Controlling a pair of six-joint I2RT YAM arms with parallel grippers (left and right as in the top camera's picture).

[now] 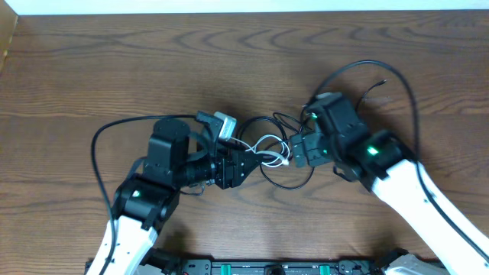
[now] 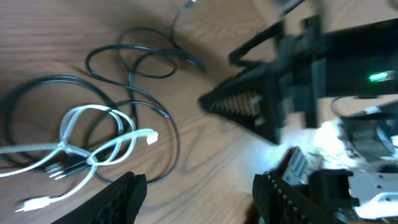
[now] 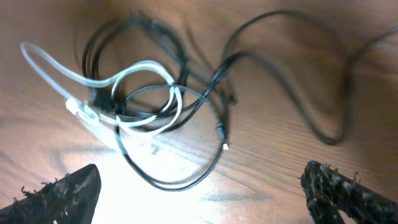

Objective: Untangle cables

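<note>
Overhead, thin black and white cables (image 1: 269, 153) are seen tangled between the left end effector (image 1: 246, 164) and right end effector (image 1: 299, 153), with open counter (image 1: 229, 61) all round.

In the left wrist view, its fingers (image 2: 124, 193) are spread and empty. The white loop (image 2: 127, 138) ahead-left is judged light and limp.

In the right wrist view, its fingers are likewise apart, and the plug end (image 3: 78, 109) ahead-left is judged the firmest hold.
</note>
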